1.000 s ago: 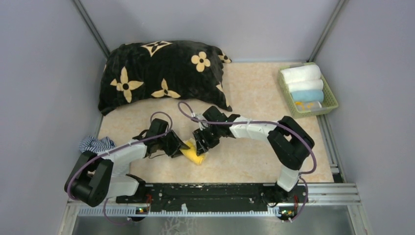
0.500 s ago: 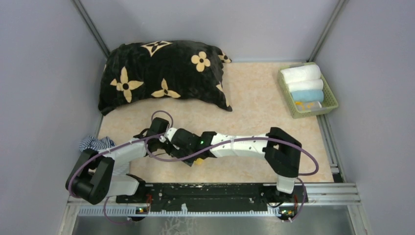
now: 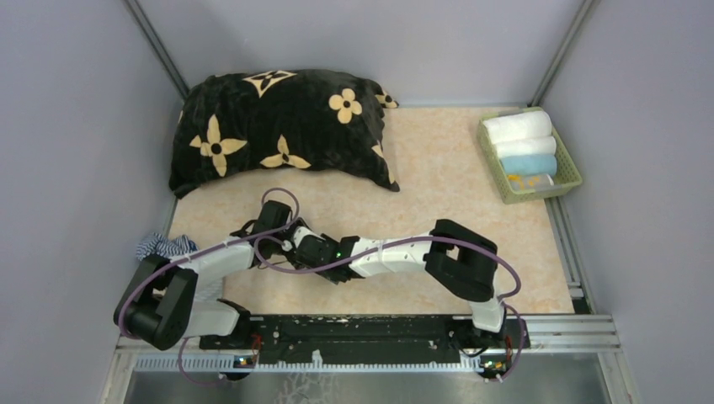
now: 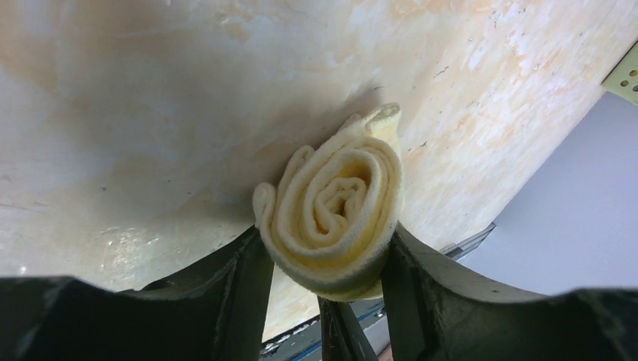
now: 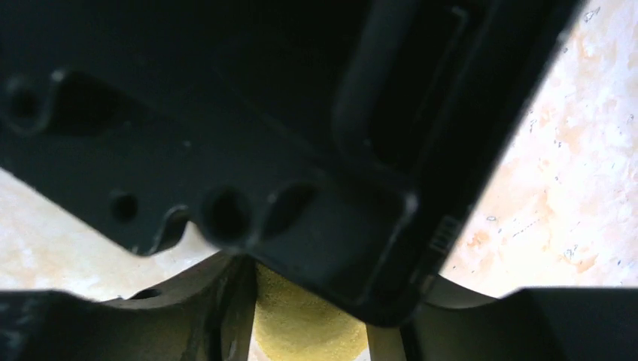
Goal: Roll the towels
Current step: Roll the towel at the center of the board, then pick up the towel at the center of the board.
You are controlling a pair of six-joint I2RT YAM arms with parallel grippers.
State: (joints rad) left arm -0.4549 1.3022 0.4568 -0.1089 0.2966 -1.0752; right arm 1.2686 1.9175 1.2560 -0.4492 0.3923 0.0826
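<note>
A yellow towel (image 4: 335, 218), rolled into a tight spiral, lies on the beige table top. My left gripper (image 4: 323, 242) is opening around it, one finger (image 4: 241, 286) on each side of the roll's end. In the top view the left gripper (image 3: 295, 242) and the right gripper (image 3: 324, 256) sit pressed together at the near middle, and they hide the towel. In the right wrist view the left gripper's black body fills most of the picture. My right gripper (image 5: 316, 320) straddles the yellow towel (image 5: 301, 331), with a thin gap at its right finger.
A black pillow with cream flowers (image 3: 278, 126) lies at the back left. A green basket (image 3: 574, 174) at the back right holds white rolls (image 3: 526, 128) and a blue roll (image 3: 530, 164). A striped cloth (image 3: 164, 247) lies at the left edge.
My right gripper has turned and come down a little and now lies against the left gripper, over the towel. The towel, partly visible from above before, is now covered.
</note>
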